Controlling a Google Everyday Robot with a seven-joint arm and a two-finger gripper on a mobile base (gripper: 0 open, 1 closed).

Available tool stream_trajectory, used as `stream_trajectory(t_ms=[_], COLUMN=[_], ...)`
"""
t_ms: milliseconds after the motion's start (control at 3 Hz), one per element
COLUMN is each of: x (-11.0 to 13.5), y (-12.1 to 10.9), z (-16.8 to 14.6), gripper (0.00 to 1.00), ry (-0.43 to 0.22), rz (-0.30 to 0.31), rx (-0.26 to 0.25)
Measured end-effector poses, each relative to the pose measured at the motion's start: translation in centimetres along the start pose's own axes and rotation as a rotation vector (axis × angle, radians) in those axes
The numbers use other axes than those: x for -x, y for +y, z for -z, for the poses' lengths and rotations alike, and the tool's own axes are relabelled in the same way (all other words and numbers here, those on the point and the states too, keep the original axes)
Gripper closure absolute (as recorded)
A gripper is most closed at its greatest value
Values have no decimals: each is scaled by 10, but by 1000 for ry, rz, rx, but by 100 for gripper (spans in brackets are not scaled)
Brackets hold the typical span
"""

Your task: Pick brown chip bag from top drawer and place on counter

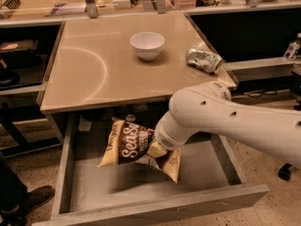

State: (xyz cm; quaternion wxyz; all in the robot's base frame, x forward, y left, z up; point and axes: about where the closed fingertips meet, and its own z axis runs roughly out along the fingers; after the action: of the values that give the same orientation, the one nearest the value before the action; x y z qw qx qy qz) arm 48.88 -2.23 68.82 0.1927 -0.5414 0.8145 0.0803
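Observation:
The brown chip bag [126, 144], dark brown with white "Sea Salt" lettering and pale yellow ends, hangs tilted a little above the floor of the open top drawer [141, 210]. My gripper [154, 150] reaches down from the white arm at the right and is shut on the bag's right part. The wrist hides most of the fingers. The beige counter [94, 74] lies right above the drawer's back.
A white bowl [147, 44] and a crushed silver can [203, 59] sit on the counter toward its right half. Black side shelves [21, 55] flank the counter. A dark shoe [28, 199] stands on the floor left of the drawer.

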Motion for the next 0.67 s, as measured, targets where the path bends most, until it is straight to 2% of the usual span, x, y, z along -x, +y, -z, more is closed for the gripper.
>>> stream_trajectory(t_ms=[333, 667], x=[11, 24], y=[-3, 3], z=[33, 67], gripper=[100, 100], ry=[10, 22], rz=[-13, -1], rx=[-24, -51])
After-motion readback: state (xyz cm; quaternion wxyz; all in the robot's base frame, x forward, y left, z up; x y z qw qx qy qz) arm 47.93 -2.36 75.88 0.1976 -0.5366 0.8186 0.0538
